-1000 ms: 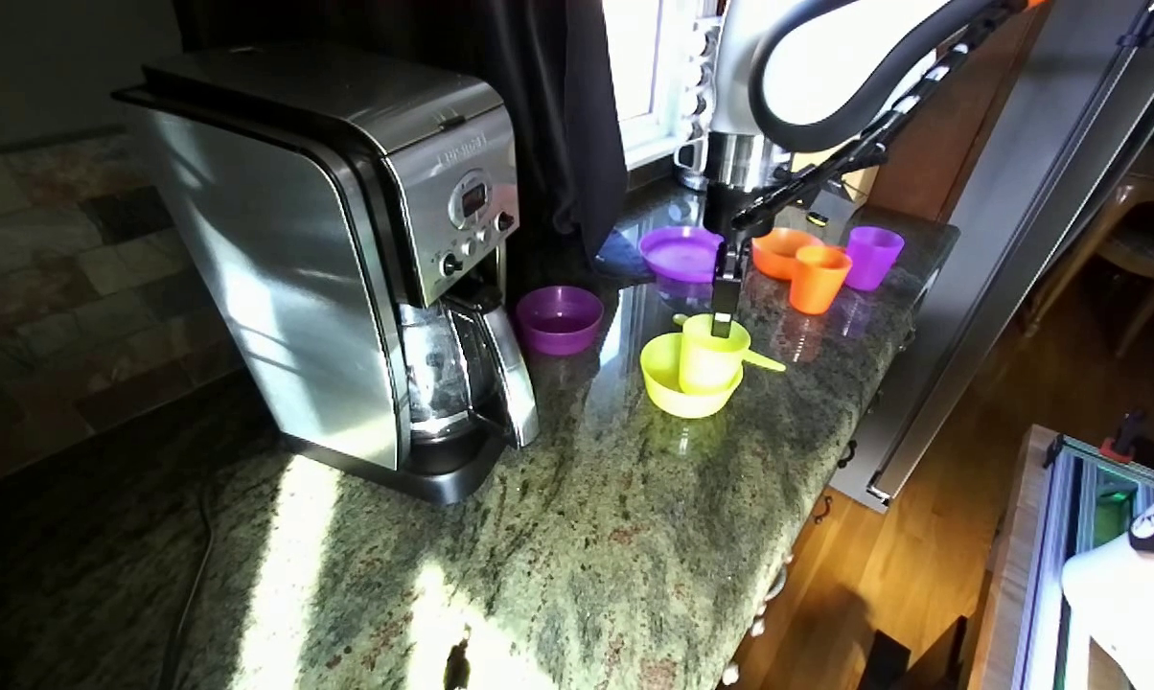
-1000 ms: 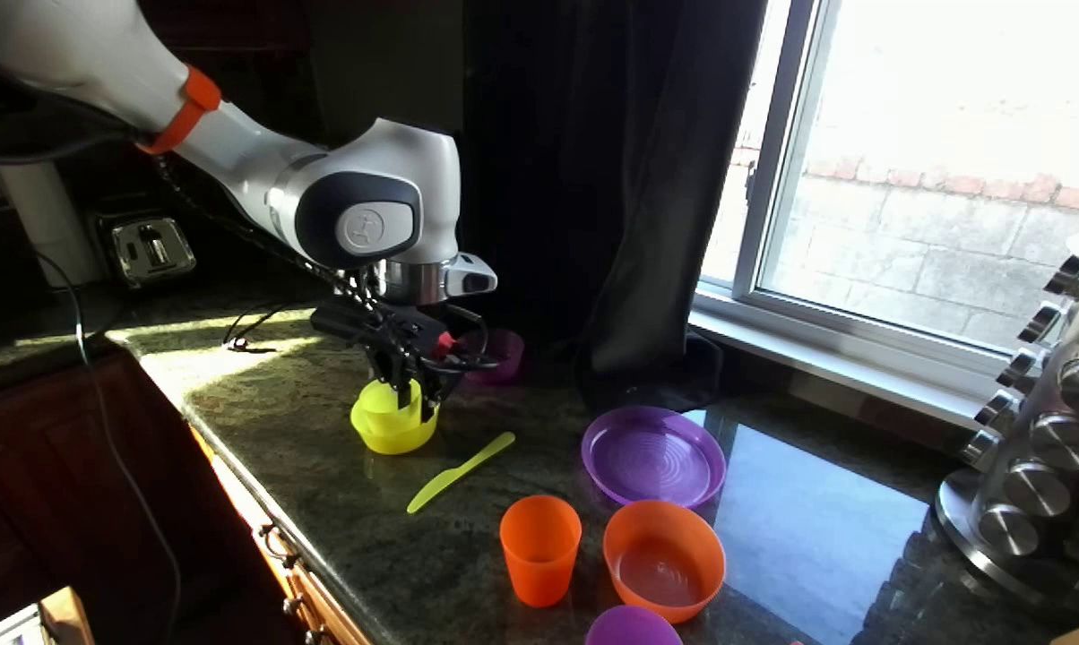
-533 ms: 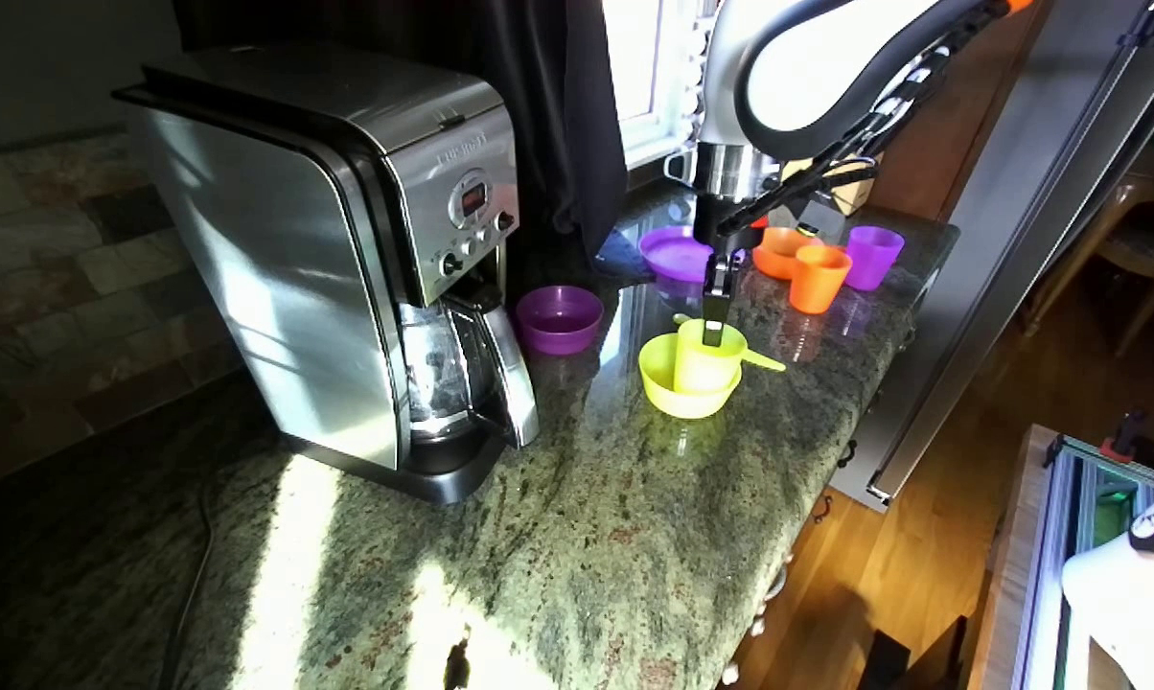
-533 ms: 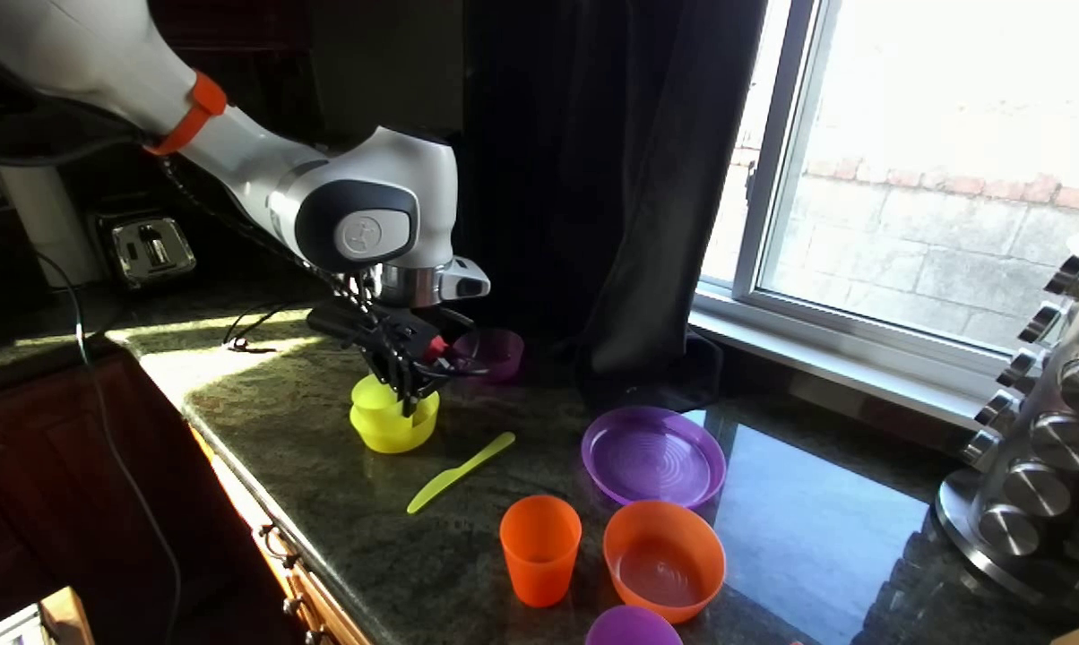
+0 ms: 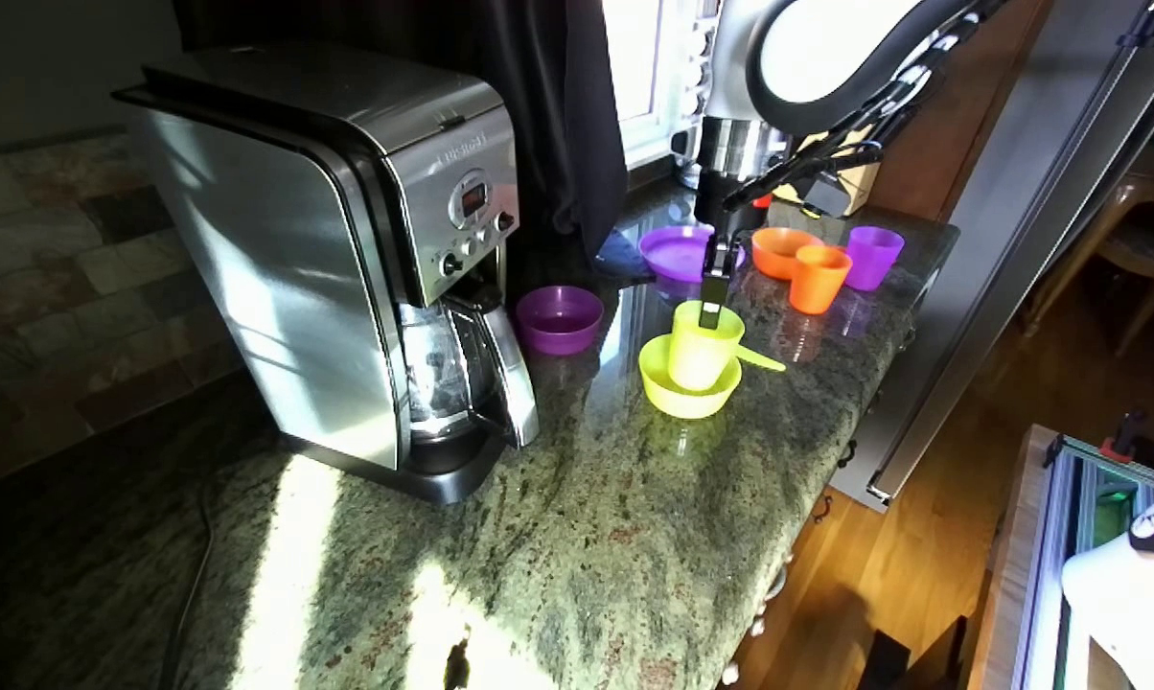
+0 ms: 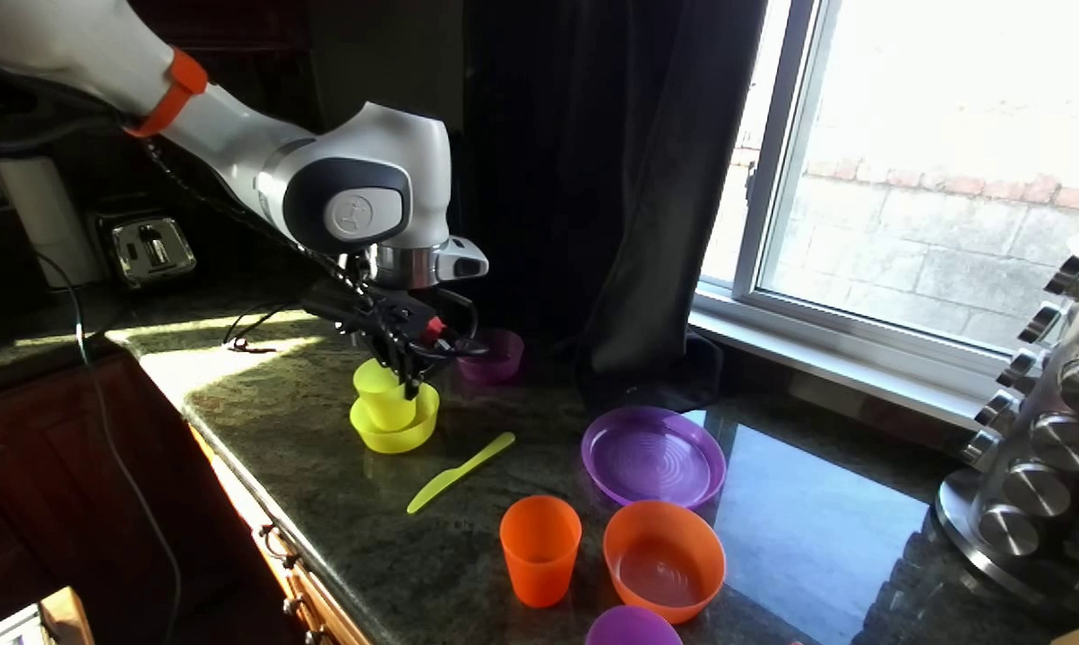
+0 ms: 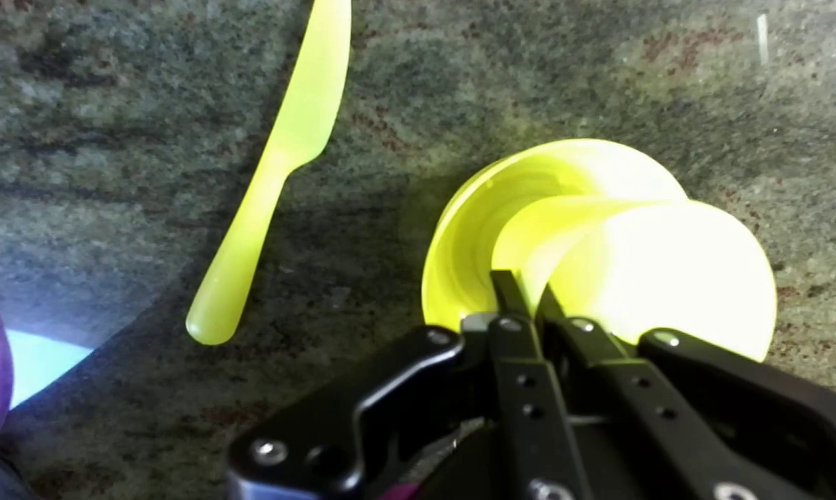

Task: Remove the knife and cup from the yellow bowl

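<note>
The yellow-green cup (image 5: 697,359) is inside the outline of the yellow bowl (image 5: 673,401) in both exterior views and tilts a little; whether its base touches the bowl (image 6: 396,441) is hidden. My gripper (image 5: 711,309) is shut on the cup's wall, one finger inside and one outside. In the wrist view the fingertips (image 7: 525,286) pinch the rim of the cup (image 7: 675,271), which overlaps the bowl (image 7: 453,257). The yellow-green knife (image 6: 461,472) lies flat on the counter beside the bowl, apart from it; it also shows in the wrist view (image 7: 269,173).
A purple bowl (image 5: 560,331) and the coffee maker (image 5: 424,287) stand near the yellow bowl. A purple plate (image 6: 654,459), an orange cup (image 6: 541,551), an orange bowl (image 6: 665,564) and a purple cup (image 6: 634,630) stand beyond the knife. A spice rack (image 6: 1037,448) is near the window.
The gripper's fingers have closed on the cup's wall. The gripper and cup have since risen a little, and the cup has tilted. The bowl and knife have not visibly moved.
</note>
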